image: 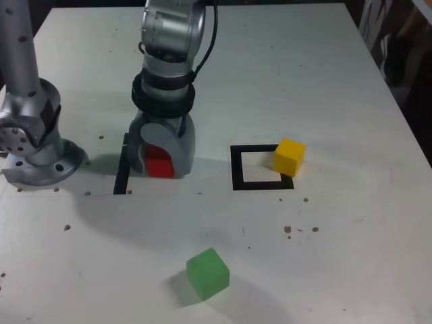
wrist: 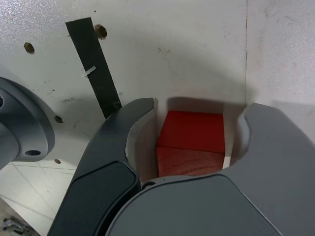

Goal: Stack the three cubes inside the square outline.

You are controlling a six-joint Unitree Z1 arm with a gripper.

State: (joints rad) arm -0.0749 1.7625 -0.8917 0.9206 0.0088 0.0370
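- Red matte cube (image: 160,167), small and plain-faced, sits on the white table (image: 324,74) between the 2 grey jaws of the gripper (image: 160,162), at the exterior view's left, just beside a thin black tape strip (image: 122,172).
- In the wrist view the red cube (wrist: 191,142) has a jaw close on each side, with a slim sliver of white showing at each flank; whether the pads already press the faces cannot be told, so the jaws are best called narrowed around the cube, grip unconfirmed.
- Thick black square outline with a white centre (image: 236,169) lies to the exterior view's right of the gripper, apart from it.
- Small yellow matte cube (image: 289,156) rests over the outline's far right corner, partly on the frame, not centred in it.
- Small green matte cube (image: 208,272) sits alone near the front edge, well apart from the outline.
- Step in hand, by judgement: picking up the 1st cube; none of the 3 is stacked yet.
- Next move likely calls for a firm squeeze, a straight lift clear of the strip, then a carry toward the outline, minding the yellow cube that crowds its corner.
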